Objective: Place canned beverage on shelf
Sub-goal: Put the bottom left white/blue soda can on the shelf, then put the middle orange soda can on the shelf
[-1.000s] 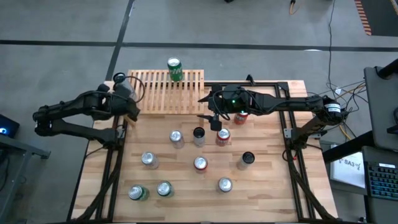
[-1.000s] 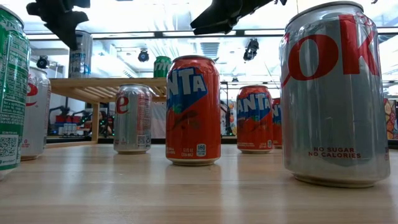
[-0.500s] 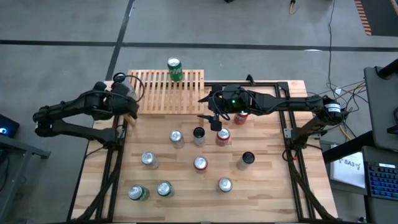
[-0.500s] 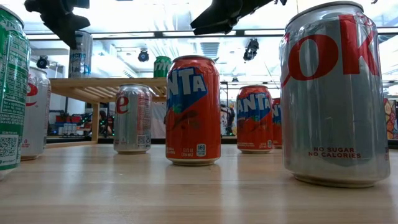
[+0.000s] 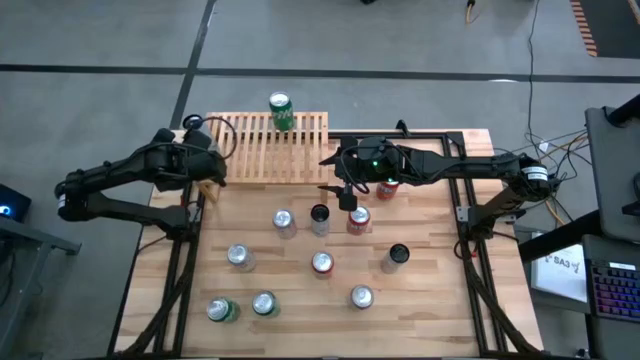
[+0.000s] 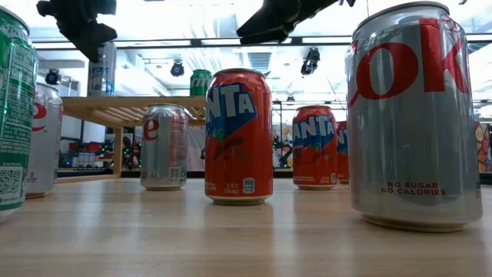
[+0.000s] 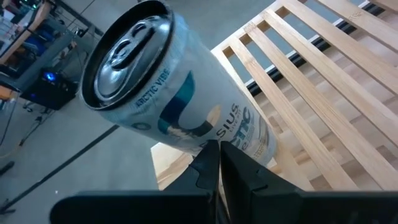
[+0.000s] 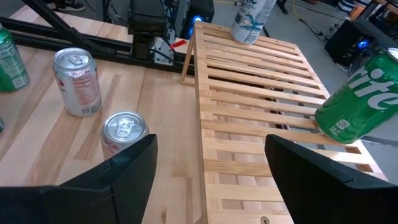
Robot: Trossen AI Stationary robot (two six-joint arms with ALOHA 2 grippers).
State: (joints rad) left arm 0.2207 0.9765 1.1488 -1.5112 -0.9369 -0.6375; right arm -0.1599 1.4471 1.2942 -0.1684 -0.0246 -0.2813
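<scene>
Shelf (image 5: pixel 268 147) sitting at far edge of worktop (image 5: pixel 430 300), green can (image 5: pixel 280 110) standing upright on its slats. Left end effector (image 5: pixel 207 172) shut and empty beside white-and-blue Celsius can (image 7: pixel 168 99), which stands on shelf's left corner. Right end effector (image 5: pixel 338 176) hanging released beside shelf's right end, gripping nothing, above loose cans on worktop.

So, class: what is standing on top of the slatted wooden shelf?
A green Sprite can stands at the shelf's far edge. A white Celsius can is at the left corner by the shut left gripper; its base is hidden.
</scene>
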